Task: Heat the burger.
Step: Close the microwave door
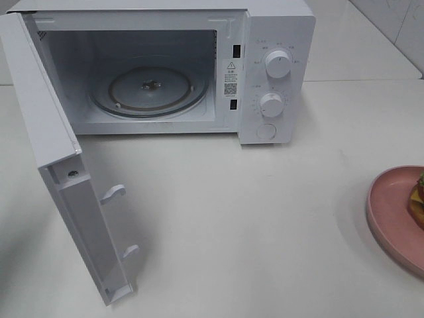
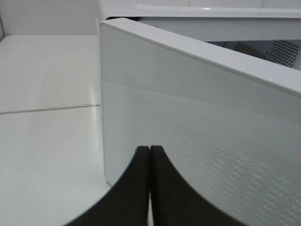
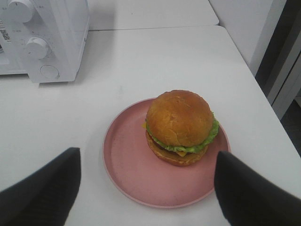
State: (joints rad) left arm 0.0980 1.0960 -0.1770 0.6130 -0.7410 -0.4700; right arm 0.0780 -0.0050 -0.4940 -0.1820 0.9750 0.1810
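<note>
The right gripper hangs spread wide above the burger, which sits on a pink plate on the white worktop. The left gripper, pressed together, faces the microwave's open door.
</note>
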